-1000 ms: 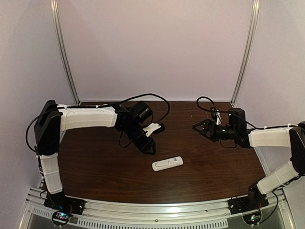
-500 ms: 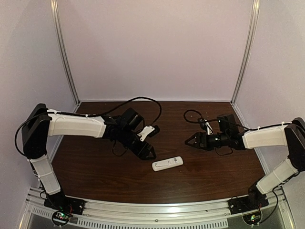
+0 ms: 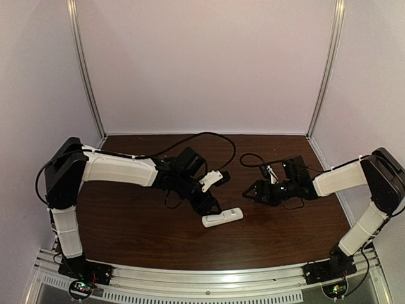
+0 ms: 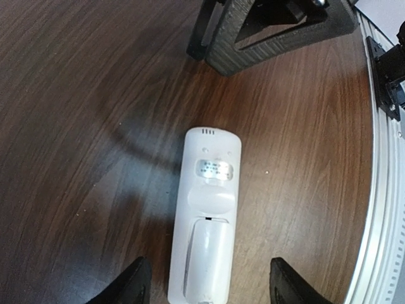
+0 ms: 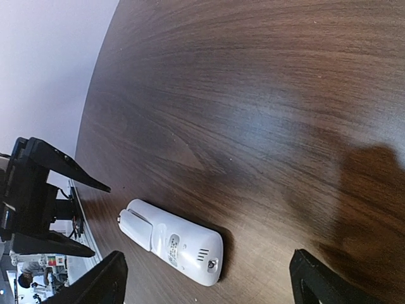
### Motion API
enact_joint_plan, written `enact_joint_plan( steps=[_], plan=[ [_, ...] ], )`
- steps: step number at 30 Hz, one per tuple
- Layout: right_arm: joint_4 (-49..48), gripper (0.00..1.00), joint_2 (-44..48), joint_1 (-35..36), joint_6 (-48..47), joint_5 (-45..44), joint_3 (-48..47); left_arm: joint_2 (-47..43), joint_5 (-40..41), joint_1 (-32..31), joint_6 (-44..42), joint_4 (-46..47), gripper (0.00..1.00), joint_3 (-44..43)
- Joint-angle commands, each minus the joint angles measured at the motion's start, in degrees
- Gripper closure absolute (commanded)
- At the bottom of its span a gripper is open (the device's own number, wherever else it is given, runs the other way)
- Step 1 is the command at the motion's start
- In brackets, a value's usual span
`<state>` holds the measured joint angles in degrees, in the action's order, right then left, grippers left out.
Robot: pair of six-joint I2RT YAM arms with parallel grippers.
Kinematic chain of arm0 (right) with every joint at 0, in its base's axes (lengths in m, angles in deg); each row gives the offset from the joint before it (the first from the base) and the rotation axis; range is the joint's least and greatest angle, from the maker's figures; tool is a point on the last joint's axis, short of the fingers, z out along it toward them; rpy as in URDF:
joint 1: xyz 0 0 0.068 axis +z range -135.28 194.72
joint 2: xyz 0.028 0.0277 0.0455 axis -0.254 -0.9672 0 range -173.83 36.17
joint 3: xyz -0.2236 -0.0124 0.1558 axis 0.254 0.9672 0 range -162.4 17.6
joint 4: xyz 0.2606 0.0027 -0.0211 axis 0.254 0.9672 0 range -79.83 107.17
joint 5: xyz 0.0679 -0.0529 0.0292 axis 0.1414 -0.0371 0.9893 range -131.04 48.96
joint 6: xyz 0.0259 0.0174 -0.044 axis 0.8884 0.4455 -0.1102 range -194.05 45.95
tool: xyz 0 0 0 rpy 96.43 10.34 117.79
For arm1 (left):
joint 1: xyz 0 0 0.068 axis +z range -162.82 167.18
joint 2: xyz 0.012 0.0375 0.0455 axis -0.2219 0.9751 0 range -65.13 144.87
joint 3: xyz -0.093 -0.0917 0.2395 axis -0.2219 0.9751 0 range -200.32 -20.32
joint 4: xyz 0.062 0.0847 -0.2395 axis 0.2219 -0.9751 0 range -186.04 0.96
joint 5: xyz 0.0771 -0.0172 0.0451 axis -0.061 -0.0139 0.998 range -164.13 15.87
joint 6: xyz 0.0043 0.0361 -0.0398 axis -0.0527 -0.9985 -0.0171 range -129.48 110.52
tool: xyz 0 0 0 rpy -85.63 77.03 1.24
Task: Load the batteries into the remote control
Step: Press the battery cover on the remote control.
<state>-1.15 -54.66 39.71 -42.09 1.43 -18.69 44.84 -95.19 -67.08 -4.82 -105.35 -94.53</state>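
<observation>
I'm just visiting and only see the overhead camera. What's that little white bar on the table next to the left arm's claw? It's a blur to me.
Observer: It's the remote control. The left wrist camera shows a small grey patch with markings near its far end and a long panel below.
Operator: Is the claw gripping it?
Observer: No. The left gripper stands open astride the remote's near end, with bare table showing on both sides.
Operator: And the other claw?
Observer: Its wrist camera shows the right gripper wide open, holding nothing.
</observation>
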Motion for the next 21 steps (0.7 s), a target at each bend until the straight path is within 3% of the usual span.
enact_joint_plan(
  steps=[1, 21],
  plan=[
    [-3.58, 0.1, -1.83, -0.12, 2.19, 2.55, -1.08, 2.88, -0.43, -0.53, -3.02, 1.65, 0.35, -2.61],
    [-3.74, 0.13, -3.9, -0.12, 1.44, 3.75, -1.06, 7.87, 0.62, -1.78, -6.16, -0.25, 0.44, -4.97]
  ],
)
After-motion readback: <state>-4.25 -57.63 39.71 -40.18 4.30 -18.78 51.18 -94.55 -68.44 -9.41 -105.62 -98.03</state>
